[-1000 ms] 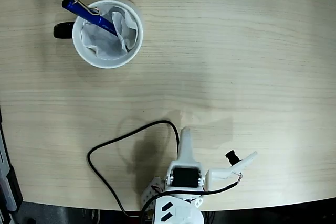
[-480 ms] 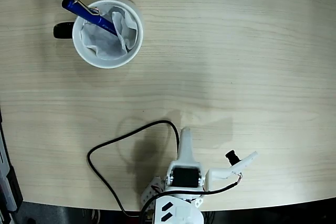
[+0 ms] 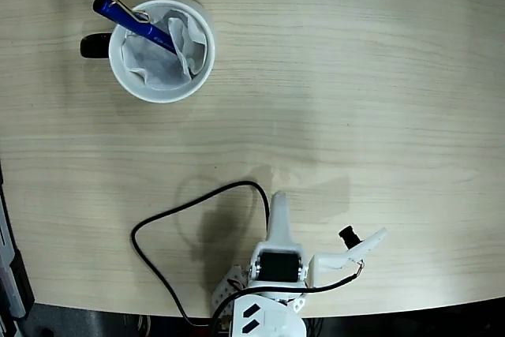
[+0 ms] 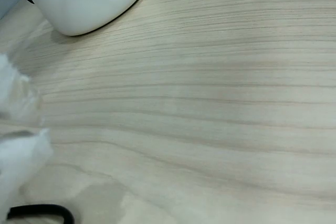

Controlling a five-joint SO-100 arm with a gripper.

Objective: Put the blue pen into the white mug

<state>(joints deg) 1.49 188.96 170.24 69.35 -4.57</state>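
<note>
in my fixed view the blue pen leans in the white mug at top left, tip among the tissue. a black cable loops on the surface. my pincer, bottom centre, hangs apart and empty.

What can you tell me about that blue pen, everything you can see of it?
The blue pen is slim, glossy and deep blue, with a silver clip near its upper end. It stands tilted in the white mug, upper end sticking out past the rim at top left above the dark handle, lower end down among the crumpled tissue. It leans on the rim. Nothing grips it; the gripper is far off.
</note>
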